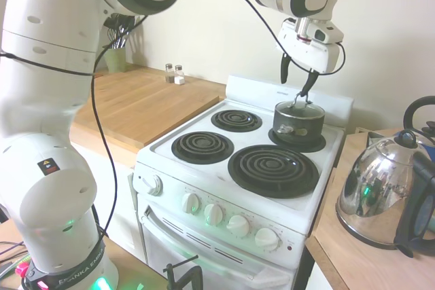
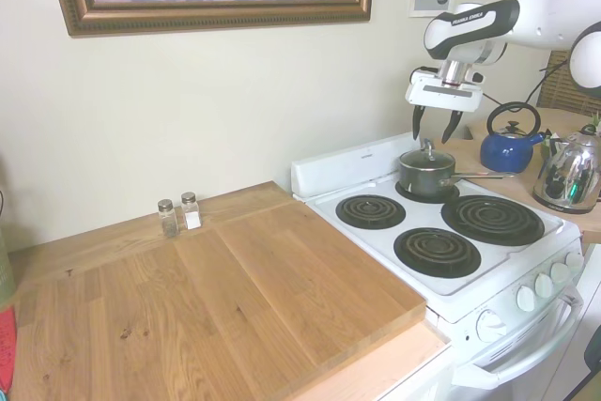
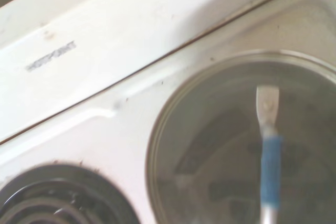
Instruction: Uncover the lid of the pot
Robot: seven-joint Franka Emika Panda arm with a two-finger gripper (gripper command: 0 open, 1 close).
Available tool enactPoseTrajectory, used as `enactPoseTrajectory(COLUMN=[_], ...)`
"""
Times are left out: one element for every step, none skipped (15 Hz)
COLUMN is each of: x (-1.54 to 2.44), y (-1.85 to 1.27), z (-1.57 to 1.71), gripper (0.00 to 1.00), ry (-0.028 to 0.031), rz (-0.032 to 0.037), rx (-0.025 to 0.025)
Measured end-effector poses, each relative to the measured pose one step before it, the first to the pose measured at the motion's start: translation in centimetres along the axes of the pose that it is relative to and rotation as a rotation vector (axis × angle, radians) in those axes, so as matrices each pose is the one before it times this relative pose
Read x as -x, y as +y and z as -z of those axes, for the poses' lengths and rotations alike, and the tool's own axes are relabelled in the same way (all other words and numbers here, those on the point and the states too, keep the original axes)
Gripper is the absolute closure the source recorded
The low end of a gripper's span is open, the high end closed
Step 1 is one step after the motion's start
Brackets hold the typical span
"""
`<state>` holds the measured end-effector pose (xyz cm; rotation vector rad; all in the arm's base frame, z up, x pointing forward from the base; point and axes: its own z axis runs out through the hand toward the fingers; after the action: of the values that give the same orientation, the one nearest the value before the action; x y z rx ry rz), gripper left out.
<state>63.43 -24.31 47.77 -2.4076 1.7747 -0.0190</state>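
The lid (image 1: 298, 108) sits closed on the pot (image 1: 298, 124), which stands on the rear burner of the stove (image 1: 204, 168) nearest the kettle (image 1: 380, 195). I have the claw (image 1: 297, 81) just above the lid's loop handle (image 1: 300, 100), fingers apart, one tip close to the handle; contact I cannot confirm. I judge the approach step in hand, grasp not yet made. Next move calls for lowering squarely astride the handle, closing, then lifting straight up

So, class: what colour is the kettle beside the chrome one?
Blue kettle, black handle; clearest in the second exterior view.
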Motion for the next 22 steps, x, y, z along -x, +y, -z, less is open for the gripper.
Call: enactPoseTrajectory(x=[-0.268,-0.121,0.010,0.009,-0.022,-0.029,-0.059,-0.069,-0.105,-0.127,-0.049,-0.027,0.001,-0.037,-0.135,-0.283,-0.295,-0.244,-0.116,-0.053,-0.074,-0.136], y=[-0.285,-0.248,-0.147,-0.128,-0.095,-0.088,-0.102,-0.173,-0.128,-0.079,-0.012,0.005,-0.013,0.002,0.116,0.234,0.202,0.121,0.021,-0.014,0.033,0.073], z=[-0.281,-0.124,0.045,0.068,0.096,-0.049,-0.236,-0.267,-0.187,-0.056,0.023,0.132,0.109,0.017,-0.073,-0.181,-0.263,-0.299,-0.284,-0.189,-0.044,-0.019], gripper=[1.00,1.00,1.00,1.00,1.00,1.00,1.00,1.00,1.00,1.00,1.00,1.00,1.00,1.00,1.00,1.00,1.00,1.00,1.00,1.00,1.00,1.00], ry=[0.00077,0.00036,-0.00246,-0.00089,0.00003,-0.00462,-0.00762,-0.00701,-0.00659,-0.00335,-0.00279,-0.00224,-0.00167,-0.00329,-0.00378,-0.00628,-0.00599,-0.00524,-0.00309,-0.00122,0.00066,0.00112], rz=[0.00057,0.00157,0.00204,0.00165,0.00100,0.00019,-0.00121,-0.00010,0.00031,0.00065,0.00178,0.00182,0.00303,0.00329,0.00325,0.00147,0.00011,0.00038,0.00216,0.00213,0.00228,0.00353], rx=[0.00315,0.00207,0.00346,0.00152,0.00043,0.00360,0.00283,0.00202,0.00396,-0.00031,-0.00032,0.00039,-0.00070,-0.00215,0.00060,0.00225,0.00210,0.00110,0.00244,0.00232,0.00124,0.00103])
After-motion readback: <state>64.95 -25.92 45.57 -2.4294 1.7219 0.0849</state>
